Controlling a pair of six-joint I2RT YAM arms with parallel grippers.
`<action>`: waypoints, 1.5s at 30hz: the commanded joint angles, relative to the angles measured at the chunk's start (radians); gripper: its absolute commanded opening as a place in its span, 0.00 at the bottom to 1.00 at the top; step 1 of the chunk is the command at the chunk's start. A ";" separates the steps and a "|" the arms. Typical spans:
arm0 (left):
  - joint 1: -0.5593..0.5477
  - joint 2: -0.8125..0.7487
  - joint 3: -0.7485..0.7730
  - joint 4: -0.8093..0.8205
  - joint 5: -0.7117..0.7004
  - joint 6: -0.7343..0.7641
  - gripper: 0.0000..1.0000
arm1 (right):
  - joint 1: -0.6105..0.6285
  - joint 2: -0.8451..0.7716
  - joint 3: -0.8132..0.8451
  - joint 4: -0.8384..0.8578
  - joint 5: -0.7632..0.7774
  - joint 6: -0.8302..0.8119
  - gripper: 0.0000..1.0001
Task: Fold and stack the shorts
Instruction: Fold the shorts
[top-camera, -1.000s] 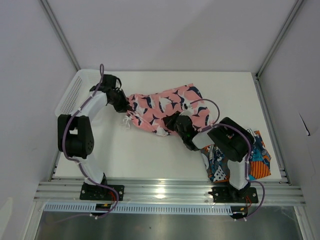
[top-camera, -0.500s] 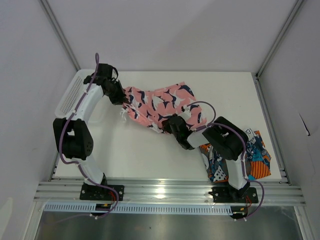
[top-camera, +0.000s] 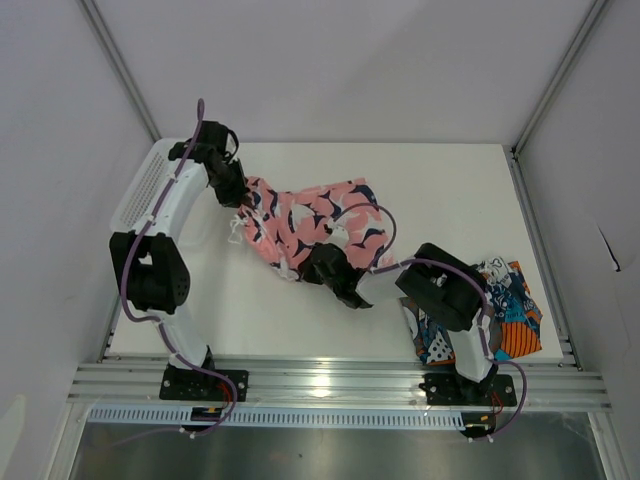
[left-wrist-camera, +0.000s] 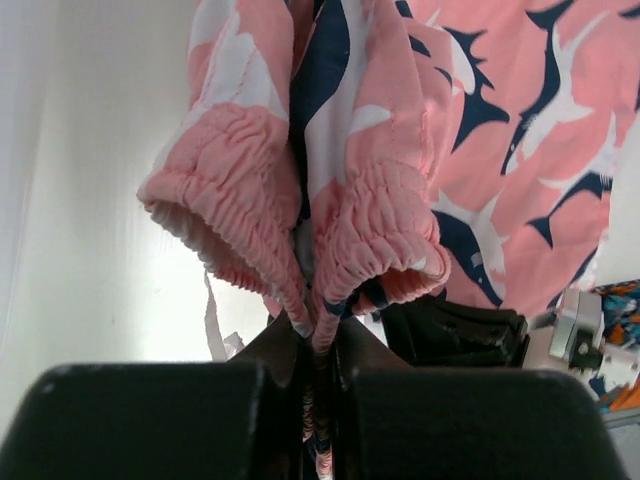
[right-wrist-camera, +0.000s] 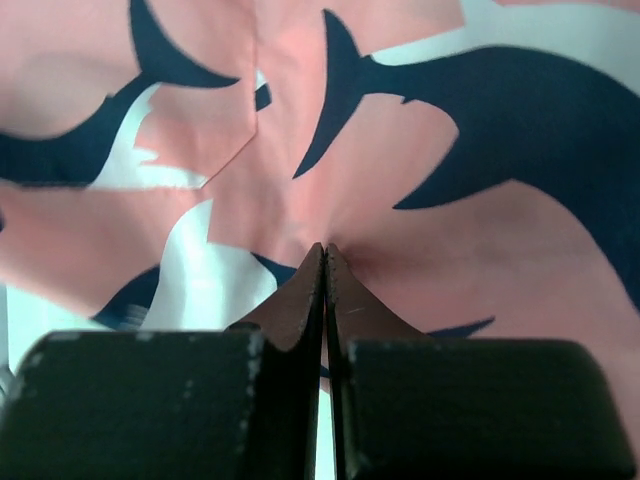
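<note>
i had the left fingers (top-camera: 240, 192) clamped shut on the gathered elastic edge of the pink shorts (top-camera: 310, 215), over the far left part of the desk (top-camera: 260, 310) and just beside the white mesh basket (top-camera: 140, 190). in the left wrist view the elastic bunched into two puckered loops right at the tips, which met with only cloth between them. a white cord (left-wrist-camera: 215, 325) dangled beside the loops.

the right fingers (top-camera: 314, 263) were pressed fully together on a pinch of the same pink shorts along their near edge, around the middle of the desk. the right wrist camera showed the fabric drawn into a small peak where the tips met, with navy and white shapes spread across the pink above it.

between the two grips the pink shorts lay rumpled, running on a slant from far left toward the centre. whether they were lifted or resting on the desk, i could not tell.

the printed shorts (top-camera: 510, 310), in blue, orange and white, sat in a compact heap at the near right corner of the desk, partly hidden under the right arm and apart from the pink pair. i could not tell whether they were neatly folded.
</note>
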 joint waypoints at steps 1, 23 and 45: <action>-0.023 -0.003 0.010 -0.017 -0.059 0.052 0.00 | 0.069 0.011 0.030 -0.154 0.042 -0.024 0.00; -0.079 -0.050 0.048 -0.076 -0.236 0.097 0.00 | -0.191 0.032 0.350 -0.256 -0.558 -0.148 0.00; -0.110 -0.041 0.076 -0.096 -0.263 0.109 0.00 | -0.305 0.330 0.629 0.006 -0.702 -0.040 0.00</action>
